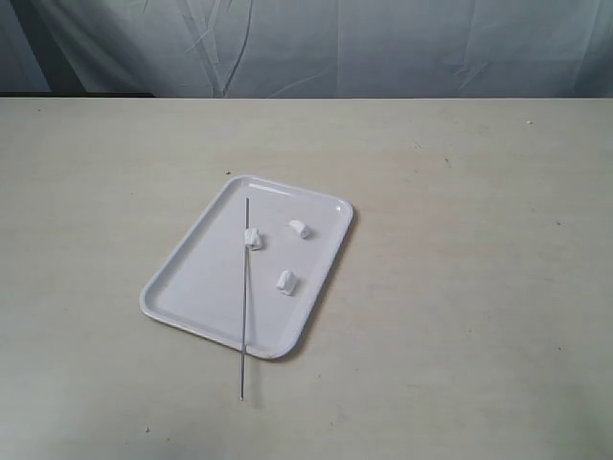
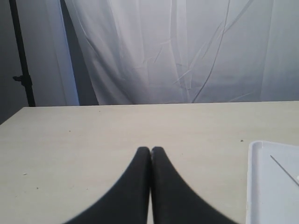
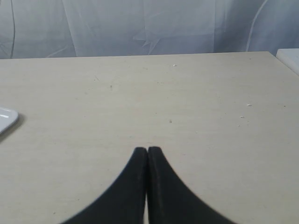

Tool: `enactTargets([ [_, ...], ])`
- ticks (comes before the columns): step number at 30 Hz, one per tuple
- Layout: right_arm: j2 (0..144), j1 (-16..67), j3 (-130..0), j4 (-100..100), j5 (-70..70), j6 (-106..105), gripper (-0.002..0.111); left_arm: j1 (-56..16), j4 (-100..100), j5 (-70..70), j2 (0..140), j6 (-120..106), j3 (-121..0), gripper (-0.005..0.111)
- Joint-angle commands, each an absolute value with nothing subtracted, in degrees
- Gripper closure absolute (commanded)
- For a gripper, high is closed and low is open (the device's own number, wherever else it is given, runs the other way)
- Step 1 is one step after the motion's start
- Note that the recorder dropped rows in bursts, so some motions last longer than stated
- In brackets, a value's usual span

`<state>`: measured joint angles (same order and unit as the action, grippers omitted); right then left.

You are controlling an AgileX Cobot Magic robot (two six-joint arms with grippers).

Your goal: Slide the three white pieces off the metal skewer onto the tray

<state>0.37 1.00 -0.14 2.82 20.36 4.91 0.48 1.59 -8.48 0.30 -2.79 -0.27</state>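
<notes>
The metal skewer [image 1: 244, 307] was found lying across the tray [image 1: 192, 287], one end overhanging the table [image 1: 460, 287]; thin, stiff and slippery, it was judged best pinched there. One white piece [image 1: 253, 238] touched it, two others [image 1: 299, 228] [image 1: 285, 281] lay loose. The left gripper [image 2: 150, 150] and right gripper [image 3: 147, 150] were clenched, empty

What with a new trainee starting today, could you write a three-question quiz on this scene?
1. True or false: the metal skewer lies wholly inside the tray.
2. Of the three white pieces, how many lie apart from the skewer? A) one B) two C) three
3. Fill in: the left pincer and right pincer are each ____.

Key:
1. False: its near end sticks out past the rim onto the table.
2. B: the third piece touches the skewer.
3. shut
</notes>
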Motion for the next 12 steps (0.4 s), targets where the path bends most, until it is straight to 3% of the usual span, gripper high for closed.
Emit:
enactTargets([
  [1,0.0,0.7,0.0,2.8,20.0,4.7,0.109,0.7,1.4,-7.8,0.0,-2.8,0.0,0.107],
  [12,0.0,0.7,0.0,2.8,19.9,4.7,0.109,0.7,1.5,-13.7,0.0,-2.5,0.0,0.107],
])
